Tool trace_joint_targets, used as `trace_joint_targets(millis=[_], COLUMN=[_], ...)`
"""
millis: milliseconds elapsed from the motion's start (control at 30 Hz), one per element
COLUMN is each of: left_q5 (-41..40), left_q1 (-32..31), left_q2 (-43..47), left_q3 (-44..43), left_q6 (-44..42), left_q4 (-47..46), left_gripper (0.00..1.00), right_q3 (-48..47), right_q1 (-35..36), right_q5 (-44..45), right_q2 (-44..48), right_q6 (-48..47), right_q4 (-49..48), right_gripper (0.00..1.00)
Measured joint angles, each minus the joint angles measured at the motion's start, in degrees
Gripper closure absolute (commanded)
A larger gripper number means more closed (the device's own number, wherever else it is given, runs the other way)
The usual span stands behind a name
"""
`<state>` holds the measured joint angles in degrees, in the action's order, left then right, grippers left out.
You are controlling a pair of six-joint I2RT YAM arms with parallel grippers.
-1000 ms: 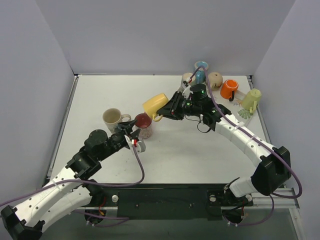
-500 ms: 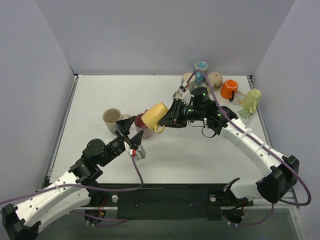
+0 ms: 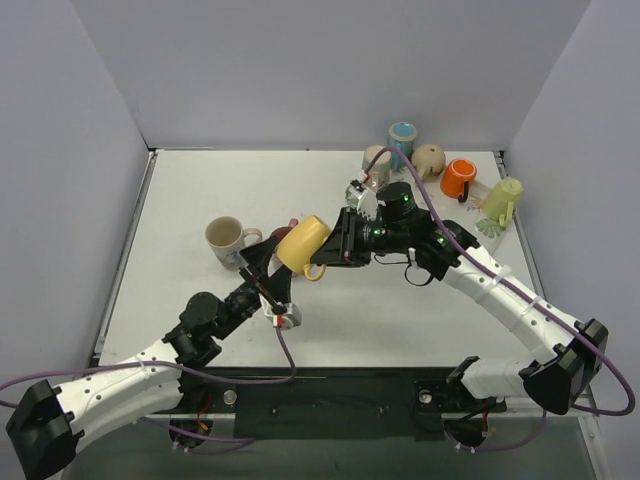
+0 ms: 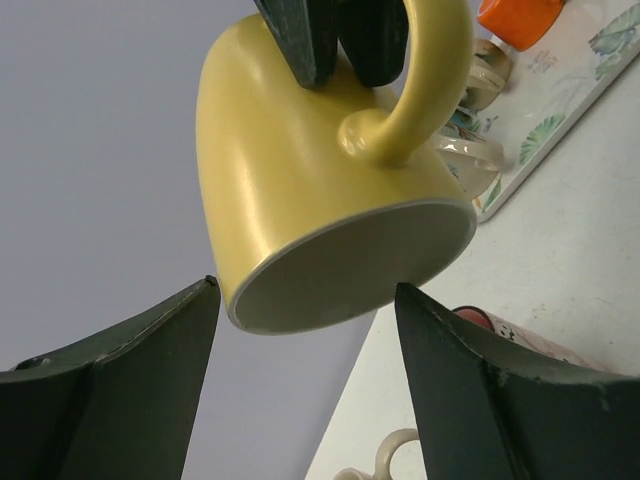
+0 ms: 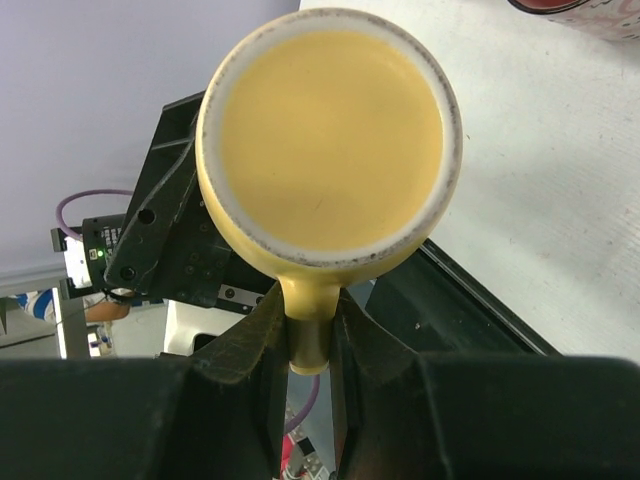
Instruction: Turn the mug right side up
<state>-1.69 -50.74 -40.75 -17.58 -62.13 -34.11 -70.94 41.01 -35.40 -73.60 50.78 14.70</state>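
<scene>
Judging by its glazed, stiff look, the mug (image 3: 298,242) is taken to be ceramic: fairly heavy for its size, smooth enough to slip, and likely to chip or break if dropped on the table (image 3: 200,190). It is held in the air above the table's middle, nearer the left edge than the right, tilted on its side. Its base is turned toward the right wrist and its mouth toward the left. The right gripper (image 5: 308,335) is closed narrowly on the handle (image 4: 432,80) alone, a hold from which the body could swing. A firmer hold would probably be had across the body's walls near the rim, where the sides are straight. The left gripper (image 4: 305,300) is spread wide just short of the mouth, one finger on either side, with nothing held and no contact seen. Compared with a second ago, the mug has been brought toward the near edge and to the left. The left arm has been turned to meet it with its jaws opened further. The red mug (image 3: 290,225), plainly seen before, is now mostly hidden behind the mug, and the cream mug (image 3: 224,238) is unmoved.
</scene>
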Motion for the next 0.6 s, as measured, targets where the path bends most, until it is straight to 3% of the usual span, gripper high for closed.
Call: trace_joint_targets(millis=[167, 267, 433, 500, 567, 600], left_q5=[-0.7, -0.7, -0.4, -0.1, 0.3, 0.4], left_q1=[-0.2, -0.2, -0.5, -0.6, -0.6, -0.7], left_q2=[-1.6, -2.0, -3.0, -3.4, -3.9, -4.1], left_q3=[1.9, 2.5, 3.8, 3.9, 4.1, 4.3], left_q6=[-1.8, -3.2, -5.1, -5.8, -6.2, -6.3], left_q4=[-8.9, -14.4, -18.9, -19.5, -19.7, -19.5], left_gripper=[0.24, 0.33, 0.37, 0.49, 0.74, 1.00], right_q3=[0.0, 0.0, 0.0, 0.0, -0.1, -0.5], right_q1=[0.5, 1.2, 2.5, 2.9, 3.5, 3.7], right_q5=[-0.9, -1.1, -1.4, -1.4, -1.5, -1.6], right_q2=[-0.2, -0.4, -0.9, -1.2, -1.6, -1.8], right_q6=[-0.8, -1.4, -1.7, -1.6, -1.4, -1.2], right_q4=[0.5, 0.9, 1.0, 0.9, 0.8, 0.6], right_gripper=[1.00, 1.00, 1.00, 1.00, 1.00, 1.00])
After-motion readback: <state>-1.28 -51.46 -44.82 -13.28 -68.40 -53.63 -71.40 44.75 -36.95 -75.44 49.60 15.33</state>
